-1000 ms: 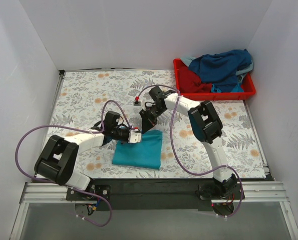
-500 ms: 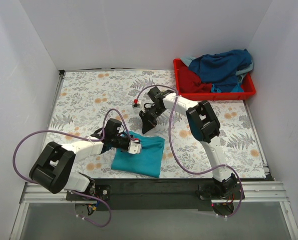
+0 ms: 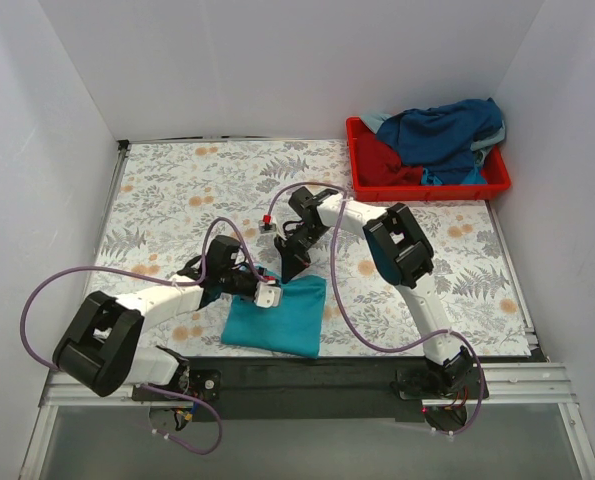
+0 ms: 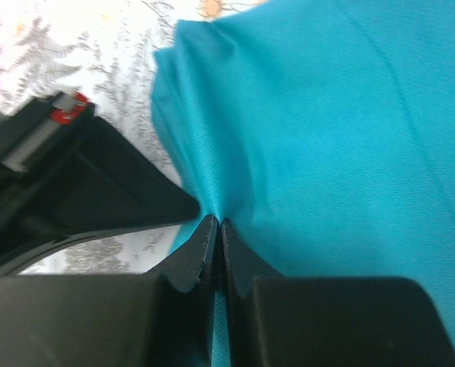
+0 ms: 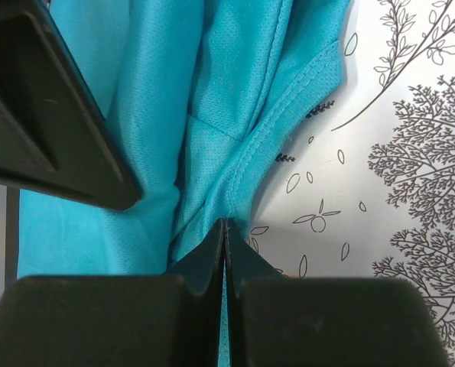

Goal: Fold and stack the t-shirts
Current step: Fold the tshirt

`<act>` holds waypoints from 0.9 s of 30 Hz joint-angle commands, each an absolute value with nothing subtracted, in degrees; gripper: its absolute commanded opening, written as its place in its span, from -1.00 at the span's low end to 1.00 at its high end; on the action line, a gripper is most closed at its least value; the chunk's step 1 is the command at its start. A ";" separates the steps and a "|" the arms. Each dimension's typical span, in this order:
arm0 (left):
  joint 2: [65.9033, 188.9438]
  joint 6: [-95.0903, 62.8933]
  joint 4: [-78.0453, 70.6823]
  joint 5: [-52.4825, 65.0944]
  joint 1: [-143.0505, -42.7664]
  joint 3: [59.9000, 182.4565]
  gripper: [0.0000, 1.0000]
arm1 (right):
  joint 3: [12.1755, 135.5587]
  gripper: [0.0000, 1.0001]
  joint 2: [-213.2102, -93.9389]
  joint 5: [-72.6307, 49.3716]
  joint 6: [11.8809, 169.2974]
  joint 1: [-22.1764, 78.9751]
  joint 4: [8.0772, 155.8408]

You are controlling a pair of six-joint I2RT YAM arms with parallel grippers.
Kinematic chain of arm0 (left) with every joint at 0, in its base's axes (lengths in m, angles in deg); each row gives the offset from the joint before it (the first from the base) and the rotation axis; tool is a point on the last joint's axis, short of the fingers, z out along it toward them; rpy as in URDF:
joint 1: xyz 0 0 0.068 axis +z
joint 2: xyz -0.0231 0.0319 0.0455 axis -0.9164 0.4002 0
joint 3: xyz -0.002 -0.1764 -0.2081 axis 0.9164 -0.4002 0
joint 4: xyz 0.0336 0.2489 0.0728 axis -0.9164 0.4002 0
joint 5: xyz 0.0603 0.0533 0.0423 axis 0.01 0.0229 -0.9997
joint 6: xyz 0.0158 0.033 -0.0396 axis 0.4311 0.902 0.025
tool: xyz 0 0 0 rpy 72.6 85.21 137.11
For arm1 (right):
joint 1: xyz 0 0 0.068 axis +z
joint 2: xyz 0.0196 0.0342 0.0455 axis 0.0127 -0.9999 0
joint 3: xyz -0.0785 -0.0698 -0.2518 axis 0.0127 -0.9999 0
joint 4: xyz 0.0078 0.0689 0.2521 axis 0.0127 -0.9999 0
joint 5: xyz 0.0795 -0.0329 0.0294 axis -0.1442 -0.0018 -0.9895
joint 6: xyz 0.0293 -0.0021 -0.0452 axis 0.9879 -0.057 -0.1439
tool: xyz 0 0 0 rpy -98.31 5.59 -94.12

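Teal t-shirt (image 3: 275, 318): folded into a compact rectangle, lying flat on the counter (image 3: 167, 190) close to the near edge, between my two arms.
Left side: my left gripper (image 3: 267, 294) is pinched tight near the middle of the cloth's far edge; the wrist view shows fabric squeezed between the closed tips.
Right side: my right gripper (image 3: 293, 266) is clamped on a hemmed edge at the far side, tips together with cloth between them.
Change: over the last second the teal t-shirt has slid toward me and a little left, and my right gripper has come down with it.
Meaning: I judge this to be dragging the folded piece to its stacking spot, with the fold already done.
Other t-shirts (image 3: 442, 135): navy, red and teal ones heaped in the red tray (image 3: 427, 187), well apart at the far right, not yet folded.
Risk: an uneven pull could open the fold.
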State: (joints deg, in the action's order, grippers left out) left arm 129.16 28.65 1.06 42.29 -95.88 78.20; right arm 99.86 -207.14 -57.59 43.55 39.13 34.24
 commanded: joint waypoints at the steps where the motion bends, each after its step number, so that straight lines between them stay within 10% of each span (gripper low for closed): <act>1: 125.50 28.79 -3.31 41.73 -96.03 78.81 -1.00 | 100.01 -0.97 -210.13 -55.84 37.82 39.18 31.67; 19: 131.03 28.79 -16.70 39.17 -93.92 78.02 -1.00 | 102.64 -0.95 -211.98 -55.76 33.15 38.74 27.45; 27: 122.52 24.23 -9.88 39.97 -93.92 79.15 -0.18 | 107.56 -0.78 -209.35 -50.84 36.22 38.56 27.36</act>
